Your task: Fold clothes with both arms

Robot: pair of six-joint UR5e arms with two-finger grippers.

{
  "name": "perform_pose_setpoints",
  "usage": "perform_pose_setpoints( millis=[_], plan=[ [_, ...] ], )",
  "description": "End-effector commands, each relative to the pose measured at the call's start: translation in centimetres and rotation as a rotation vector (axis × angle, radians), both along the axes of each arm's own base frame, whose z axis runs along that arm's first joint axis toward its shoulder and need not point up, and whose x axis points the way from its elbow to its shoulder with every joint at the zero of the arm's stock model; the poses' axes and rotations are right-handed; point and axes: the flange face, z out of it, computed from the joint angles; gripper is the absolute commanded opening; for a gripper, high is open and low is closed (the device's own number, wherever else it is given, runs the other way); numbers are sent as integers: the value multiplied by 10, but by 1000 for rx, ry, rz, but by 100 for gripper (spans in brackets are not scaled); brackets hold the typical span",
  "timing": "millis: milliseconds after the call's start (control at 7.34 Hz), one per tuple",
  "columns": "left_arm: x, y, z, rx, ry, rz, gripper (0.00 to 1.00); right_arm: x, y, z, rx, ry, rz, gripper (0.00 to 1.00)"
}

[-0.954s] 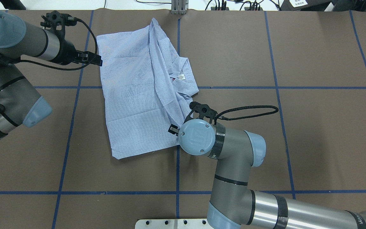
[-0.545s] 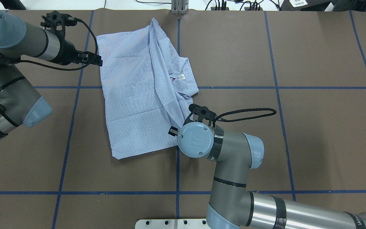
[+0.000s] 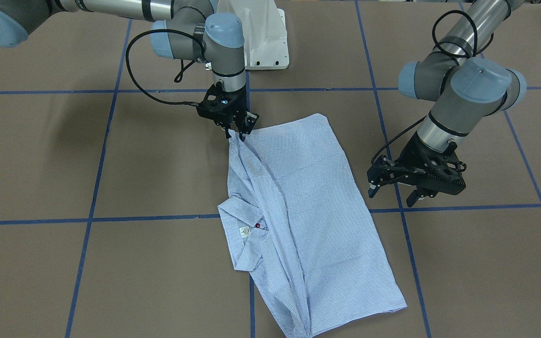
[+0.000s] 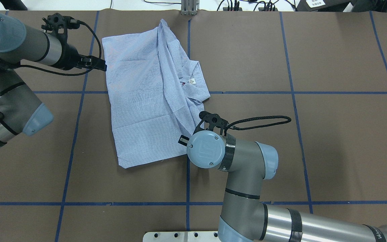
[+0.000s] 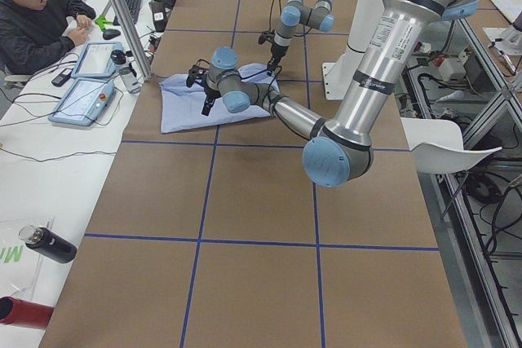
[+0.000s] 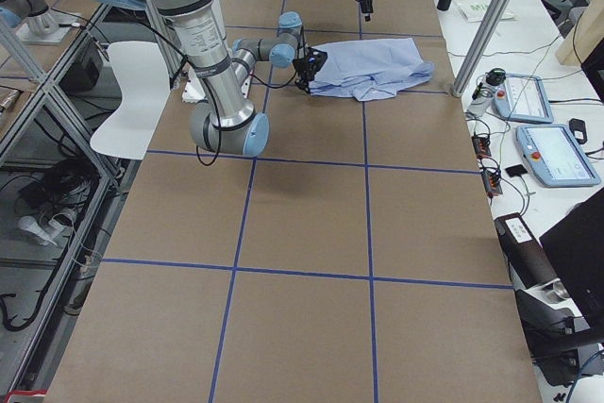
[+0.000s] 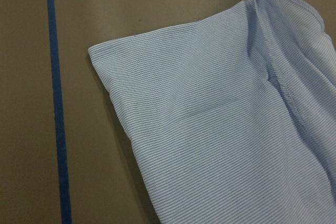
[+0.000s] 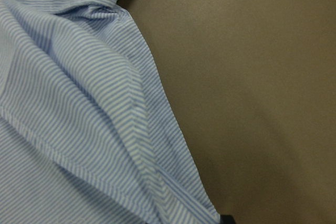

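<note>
Shirt (image 3: 308, 211), light-blue and striped, lies loosely folded; right tool (image 3: 237, 131) is closing on it, left tool (image 3: 390, 197) released.

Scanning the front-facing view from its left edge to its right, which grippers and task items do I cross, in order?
right gripper → shirt, whose corner nearest the robot that gripper meets → left gripper, apart from the shirt's edge.

A brown table (image 4: 331, 151) gridded with blue tape lines (image 4: 294, 92) carries a loosely folded light-blue striped shirt (image 4: 139, 101).
</note>
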Motion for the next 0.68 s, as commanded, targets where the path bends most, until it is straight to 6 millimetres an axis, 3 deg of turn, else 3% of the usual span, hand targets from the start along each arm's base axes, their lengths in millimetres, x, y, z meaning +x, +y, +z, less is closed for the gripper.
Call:
perform_pose_setpoints(
  millis=[0,273,545],
  plan=[
    [0,0,0,-1,0,0,100,-2,3,-2,6,0,4,35],
    [-1,1,-1,2,1,0,100,-2,3,-4,7,-6,8,0],
    [-1,1,-1,3,2,0,100,-1,3,-3,7,-4,7,0]
  ],
)
